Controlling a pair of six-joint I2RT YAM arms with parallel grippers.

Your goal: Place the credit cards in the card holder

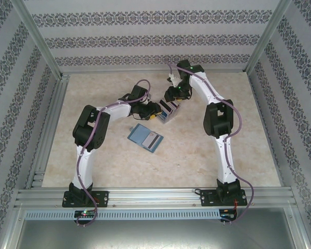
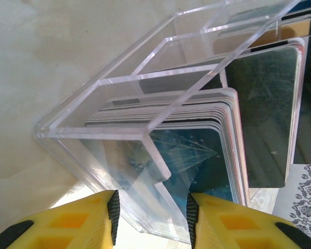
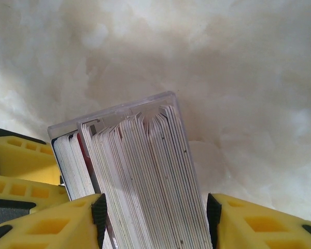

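Credit cards [image 3: 145,181]: thick pack, mostly whitish edges with a red one among them, standing on edge in the clear card holder [image 2: 119,83], fanned slightly at the top. Card holder: transparent, several compartments, near the middle of the pale counter [image 1: 238,155], between the two arms. Card wallet [image 1: 145,137]: light blue, open, with a card in it, flat on the counter near the holder on its near side, not touching it. Right gripper [image 3: 156,215]: at the pack, jaws open astride it, a sliver of gap at each pad. Left gripper [image 2: 152,218]: part open around the holder's end corner, yellow fingers [image 2: 67,228] either side of the clear wall
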